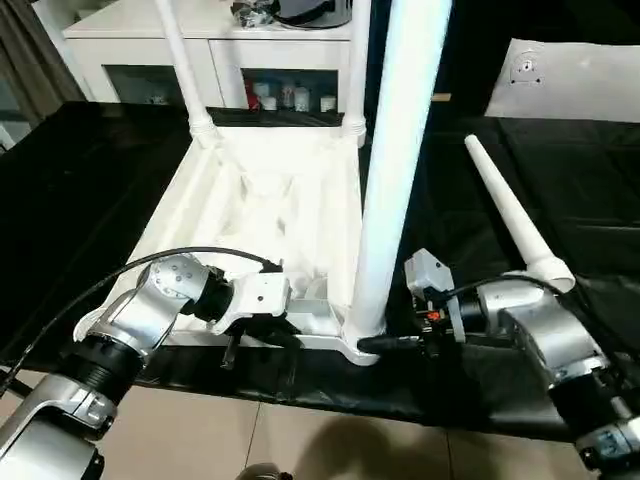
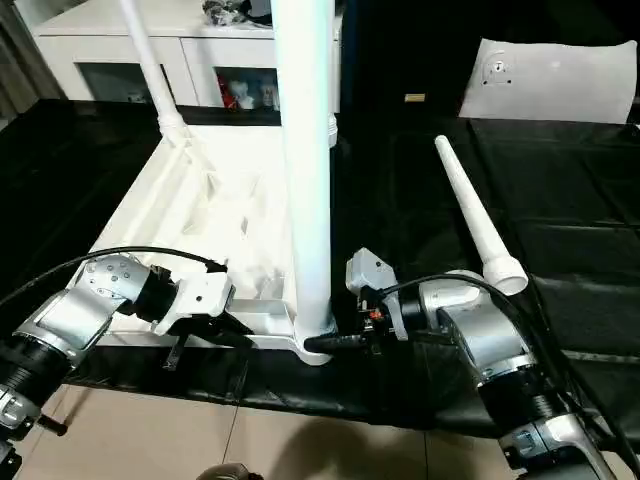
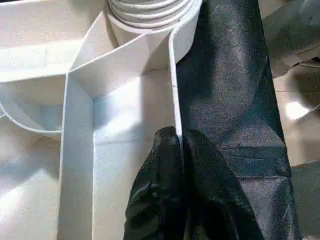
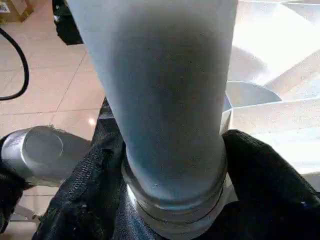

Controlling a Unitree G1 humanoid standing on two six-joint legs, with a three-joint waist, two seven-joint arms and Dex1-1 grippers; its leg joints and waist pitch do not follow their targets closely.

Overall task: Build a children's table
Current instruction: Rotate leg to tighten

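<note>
Tabletop (image 1: 270,215): upside down at the worktop's (image 1: 90,190) near edge, ribs up, near rim close to the drop to the tiled floor (image 1: 300,440).
Legs: three upright in corner sockets; near-right leg (image 1: 400,150) blocks the middle.
Loose leg (image 1: 510,215): flat on the black cover, right of the tabletop.
Left hand (image 3: 182,150): pinched tight on the tabletop's near rim.
Right hand (image 4: 175,165): fingers spread either side of the near-right leg's base.
Behind: white cabinet (image 1: 140,50) past the far edge.
</note>
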